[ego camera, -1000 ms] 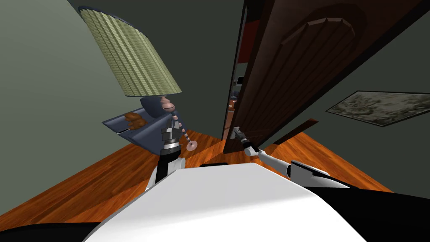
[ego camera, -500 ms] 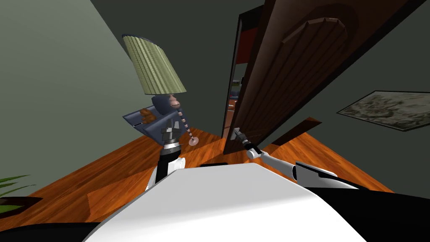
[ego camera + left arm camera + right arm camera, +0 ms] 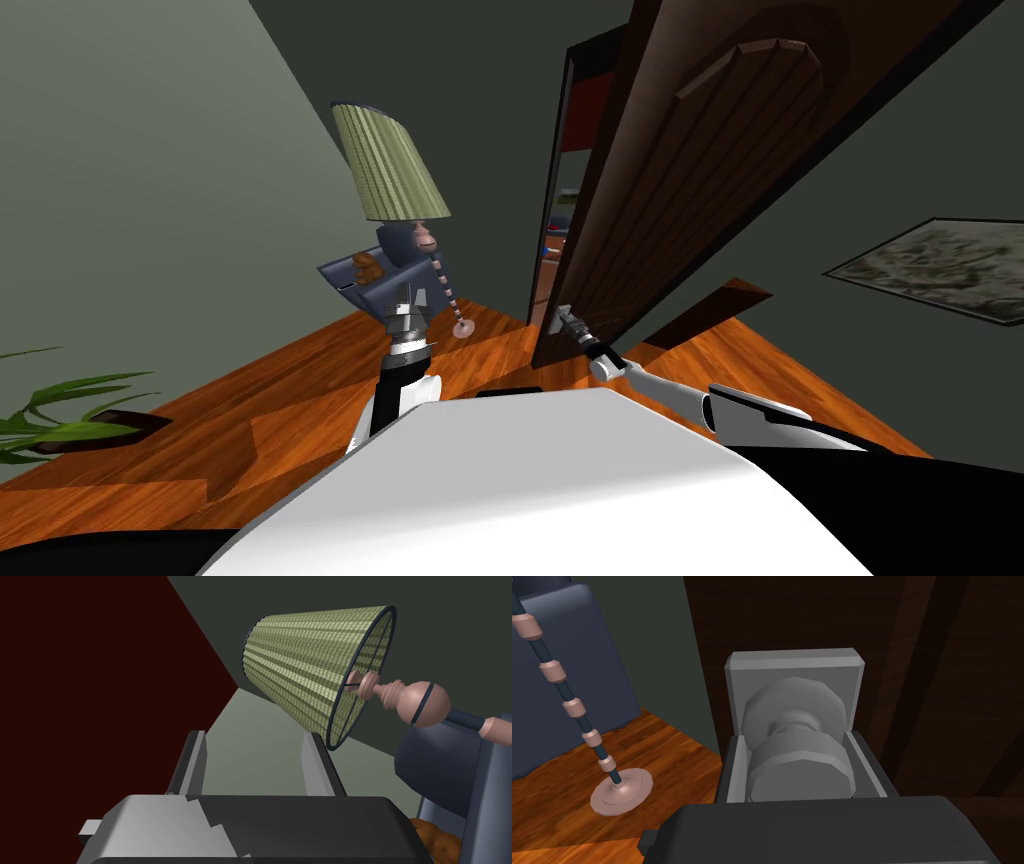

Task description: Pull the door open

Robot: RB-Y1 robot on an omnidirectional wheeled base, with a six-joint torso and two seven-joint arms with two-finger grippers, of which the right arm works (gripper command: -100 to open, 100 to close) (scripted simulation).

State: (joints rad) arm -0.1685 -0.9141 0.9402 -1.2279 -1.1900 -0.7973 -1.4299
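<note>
A dark brown panelled door stands partly ajar, with a lit gap along its free edge. Its grey round knob sits on a grey square plate. My right gripper is shut on the knob, one finger pressing each side; in the head view it reaches the door's edge from my extended right arm. My left gripper is open and holds nothing; it is raised in front of me near the lamp.
A floor lamp with a ribbed green shade and a pink round foot stands just left of the doorway, against a blue-grey armchair. A potted plant is at the far left. A picture hangs on the right wall.
I have backed away: lamp and armchair shrank and slid right, the plant came into view at left. The door has swung a little wider with my right gripper still on the knob.
</note>
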